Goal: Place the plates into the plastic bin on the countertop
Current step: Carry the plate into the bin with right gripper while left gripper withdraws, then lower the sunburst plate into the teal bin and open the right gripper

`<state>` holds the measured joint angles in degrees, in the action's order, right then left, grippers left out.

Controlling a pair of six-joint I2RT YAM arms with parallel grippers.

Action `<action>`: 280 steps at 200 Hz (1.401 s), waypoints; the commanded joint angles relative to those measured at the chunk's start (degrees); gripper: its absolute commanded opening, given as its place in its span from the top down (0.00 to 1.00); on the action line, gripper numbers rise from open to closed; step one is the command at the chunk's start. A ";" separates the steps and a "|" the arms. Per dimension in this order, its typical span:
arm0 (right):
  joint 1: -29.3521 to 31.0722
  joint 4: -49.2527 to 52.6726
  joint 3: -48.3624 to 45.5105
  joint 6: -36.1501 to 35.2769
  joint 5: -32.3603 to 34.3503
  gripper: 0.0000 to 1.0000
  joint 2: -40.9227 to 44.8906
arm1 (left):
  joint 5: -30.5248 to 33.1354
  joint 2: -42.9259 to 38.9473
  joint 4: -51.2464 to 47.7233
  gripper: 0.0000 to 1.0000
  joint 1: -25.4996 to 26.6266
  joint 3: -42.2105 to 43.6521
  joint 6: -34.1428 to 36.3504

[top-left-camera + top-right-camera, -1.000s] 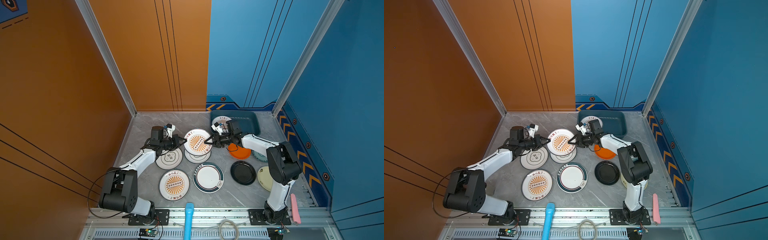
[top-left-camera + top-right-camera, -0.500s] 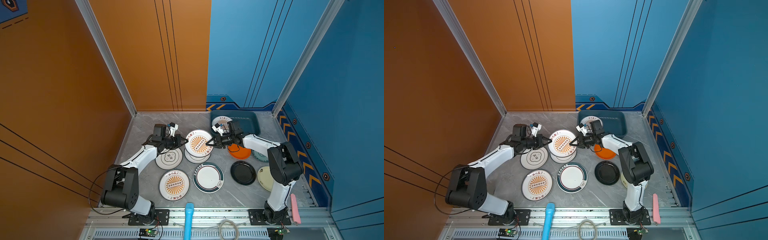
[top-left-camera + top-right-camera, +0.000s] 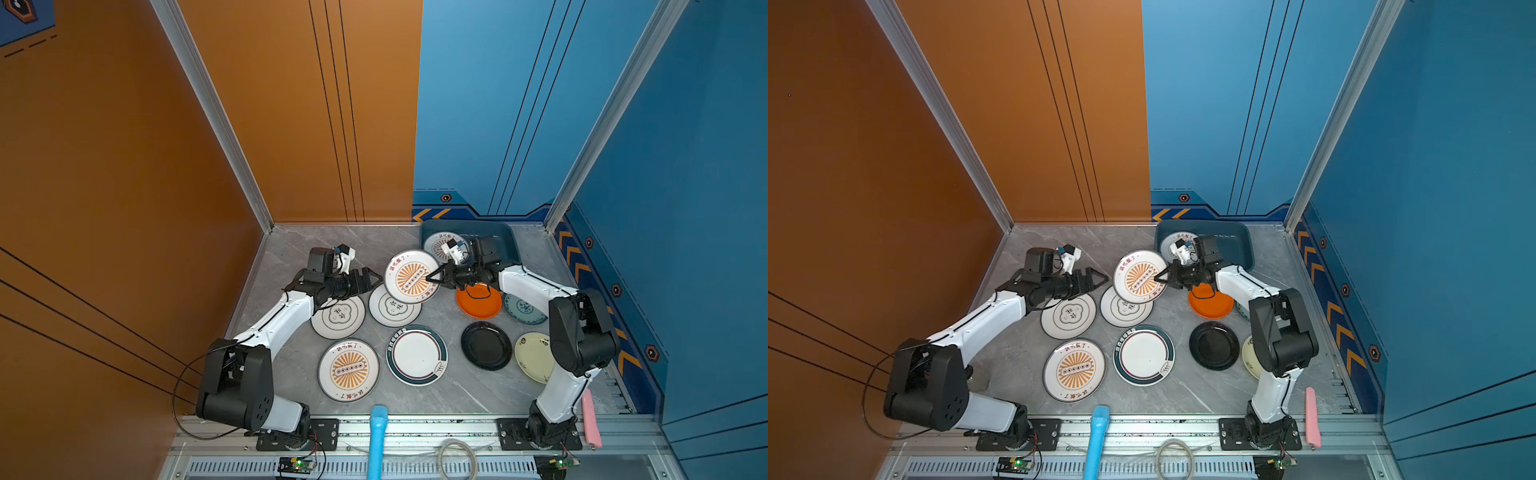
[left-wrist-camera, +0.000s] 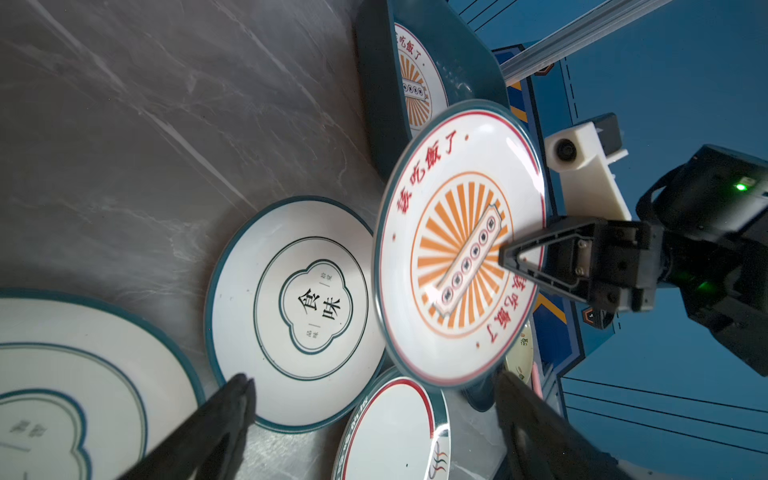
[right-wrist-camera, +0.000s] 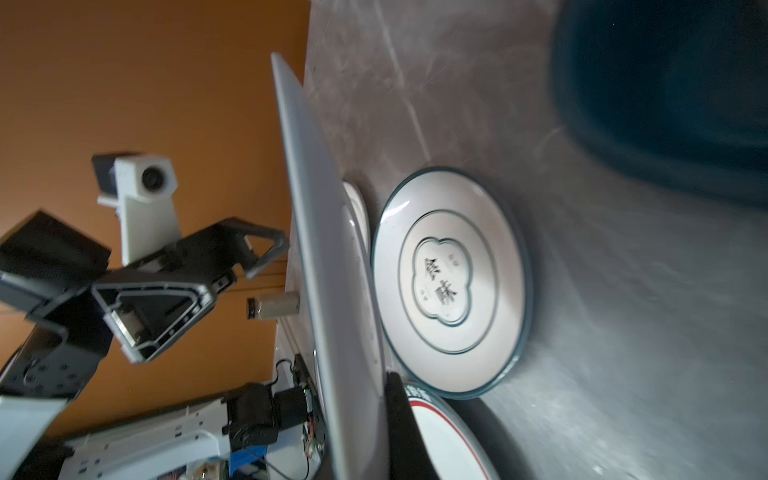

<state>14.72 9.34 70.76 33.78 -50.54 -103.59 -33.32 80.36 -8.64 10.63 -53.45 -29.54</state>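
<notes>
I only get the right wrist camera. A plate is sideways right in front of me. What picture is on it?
Observer: The held plate has an orange sunburst with red writing round it. The right claw pinches its edge.
Child: Is anything in the bin?
Observer: Yes, a second sunburst plate lies inside the bin.
Child: How many are left to do?
Observer: Eight more lie flat on the counter, the black plate among them.
</notes>
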 commanded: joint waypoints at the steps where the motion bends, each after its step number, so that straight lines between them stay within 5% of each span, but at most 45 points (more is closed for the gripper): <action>1: -4.23 1.43 3.56 2.18 5.61 1.00 2.56 | 5.29 -5.28 -0.92 0.02 -1.79 2.76 0.67; 88: -12.23 7.36 17.87 6.22 13.39 1.00 -7.44 | 15.49 -21.62 -5.14 0.02 -15.30 17.85 -1.66; 144: -14.26 11.47 26.89 6.77 14.51 1.00 -14.86 | 14.71 -25.05 -2.92 0.02 -20.36 23.94 -3.37; 280: -14.50 21.71 40.42 3.95 14.90 0.95 -30.29 | 13.32 -22.73 -2.77 0.00 -22.46 24.46 -3.42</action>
<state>0.03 27.14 107.61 40.07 -35.92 -132.42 -19.07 56.42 -11.60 -11.33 -29.26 -32.82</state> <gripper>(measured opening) 0.098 0.994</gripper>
